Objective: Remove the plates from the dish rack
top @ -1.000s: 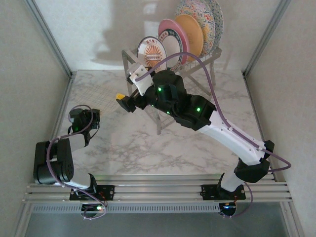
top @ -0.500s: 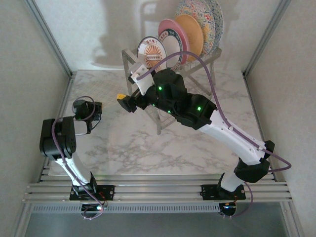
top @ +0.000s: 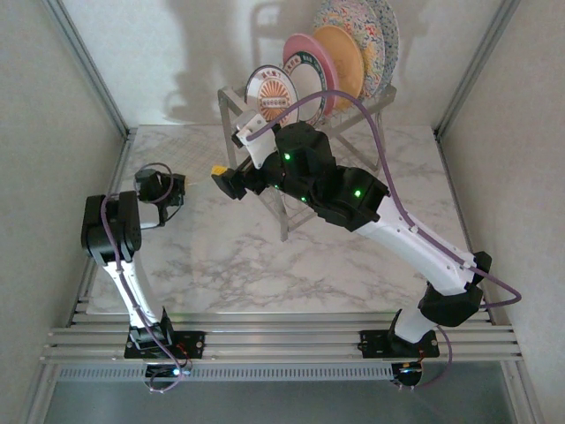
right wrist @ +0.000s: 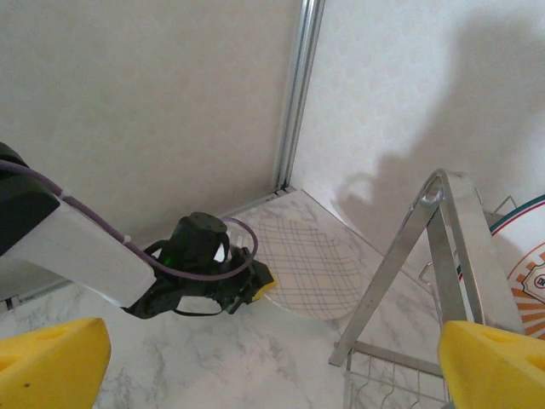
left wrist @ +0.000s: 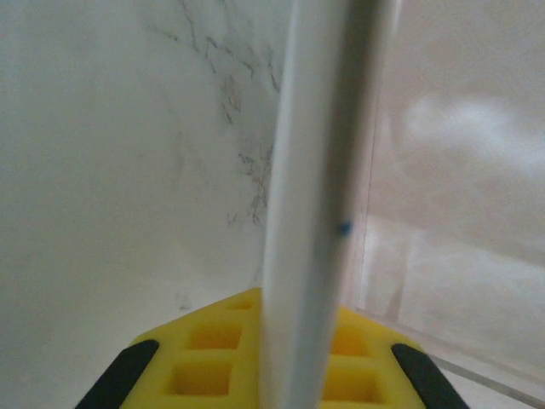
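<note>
**Marble table, one plate down flat, the rest up in the rack**

White-walled booth with a marble-look table (top: 265, 256); both arms are bolted at the near edge.

The left gripper (top: 170, 191) is out at the far left of the table, pinched together on the rim of the plaid plate (top: 190, 161), a white one with a thin grid pattern. On its own wrist cam the rim runs edge-on straight up between the yellow pads (left wrist: 209, 358), with barely any gap either side. From the right wrist cam that plate looks flat on the marble, or close to it, near the back-left corner. The left gripper has it by the near edge.

The right gripper (right wrist: 272, 362) is spread wide with nothing in it. It hangs over the table just in front of the left end of the rack and points toward the left arm and the plaid plate.

The dish rack (top: 284, 216) stands at the back middle by the wall, and the right arm reaches across in front of it. The other plates stand on edge in its top tier. From front-left to back-right they are:
- the small medallion plate (top: 272, 95)
- the green-rimmed plate (top: 311, 78)
- the pink plate (top: 297, 42)
- the orange plate (top: 346, 60)
- the big blue-speckled plate (top: 375, 31) at the back, possibly with a second one behind it (can't tell)
</note>
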`<state>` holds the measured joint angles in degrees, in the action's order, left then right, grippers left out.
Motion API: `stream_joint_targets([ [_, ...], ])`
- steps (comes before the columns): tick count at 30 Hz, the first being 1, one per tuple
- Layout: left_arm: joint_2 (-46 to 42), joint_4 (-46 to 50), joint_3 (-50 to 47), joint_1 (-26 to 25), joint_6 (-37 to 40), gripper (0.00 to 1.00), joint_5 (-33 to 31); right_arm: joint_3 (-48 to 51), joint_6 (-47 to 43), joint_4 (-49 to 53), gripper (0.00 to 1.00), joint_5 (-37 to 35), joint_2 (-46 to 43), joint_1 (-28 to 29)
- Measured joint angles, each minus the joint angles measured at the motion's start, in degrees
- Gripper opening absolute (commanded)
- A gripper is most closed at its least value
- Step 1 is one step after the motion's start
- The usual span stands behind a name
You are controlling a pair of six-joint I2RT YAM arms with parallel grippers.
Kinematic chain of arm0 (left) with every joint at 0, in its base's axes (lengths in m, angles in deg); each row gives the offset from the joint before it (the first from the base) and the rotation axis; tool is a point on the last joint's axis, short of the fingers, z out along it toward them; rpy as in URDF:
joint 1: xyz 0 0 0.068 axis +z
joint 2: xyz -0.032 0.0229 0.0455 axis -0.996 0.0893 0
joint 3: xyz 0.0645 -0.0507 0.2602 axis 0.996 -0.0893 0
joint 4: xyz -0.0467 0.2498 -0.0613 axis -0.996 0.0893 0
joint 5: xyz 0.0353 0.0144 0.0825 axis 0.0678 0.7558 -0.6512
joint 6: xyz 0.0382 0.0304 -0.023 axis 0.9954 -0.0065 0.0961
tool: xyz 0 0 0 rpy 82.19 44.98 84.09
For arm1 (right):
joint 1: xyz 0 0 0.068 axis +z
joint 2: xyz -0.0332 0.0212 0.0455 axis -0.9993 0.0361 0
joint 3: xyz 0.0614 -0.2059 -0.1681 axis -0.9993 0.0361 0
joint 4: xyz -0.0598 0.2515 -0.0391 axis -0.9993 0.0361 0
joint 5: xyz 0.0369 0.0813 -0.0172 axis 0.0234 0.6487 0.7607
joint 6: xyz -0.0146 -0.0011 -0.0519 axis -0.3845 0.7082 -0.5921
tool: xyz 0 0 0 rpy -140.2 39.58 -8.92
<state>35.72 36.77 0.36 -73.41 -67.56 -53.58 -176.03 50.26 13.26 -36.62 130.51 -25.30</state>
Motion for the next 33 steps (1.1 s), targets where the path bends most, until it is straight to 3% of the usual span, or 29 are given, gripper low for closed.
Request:
stream_joint_targets([
  [3, 0.6, 0.4, 0.7, 0.0, 0.1, 0.31, 0.2, -1.0, 0.2, 0.6, 0.99, 0.0, 0.0, 0.0],
  [9, 0.9, 3.0, 2.1, 0.0, 0.4, 0.38, 0.5, -2.8, 0.2, 1.1, 0.99, 0.0, 0.0, 0.0],
  [11, 0.9, 3.7, 2.3, 0.0, 0.5, 0.5, 0.6, -2.8, 0.2, 1.4, 0.99, 0.0, 0.0, 0.0],
  [15, 0.3, 5.8, 2.8, -0.1, 1.4, 0.55, 0.8, -2.8, 0.2, 1.6, 0.99, -0.2, 0.0, 0.0],
  [18, -0.7, 8.3, 3.0, -0.1, 2.0, 0.66, 0.7, -2.8, 0.2, 1.8, 0.99, -0.5, 0.0, -0.1],
  [33, -10.9, 22.3, -2.0, -0.4, 3.5, 0.7, -0.7, -2.8, -0.7, 2.9, 0.99, -1.5, -4.0, -2.3],
])
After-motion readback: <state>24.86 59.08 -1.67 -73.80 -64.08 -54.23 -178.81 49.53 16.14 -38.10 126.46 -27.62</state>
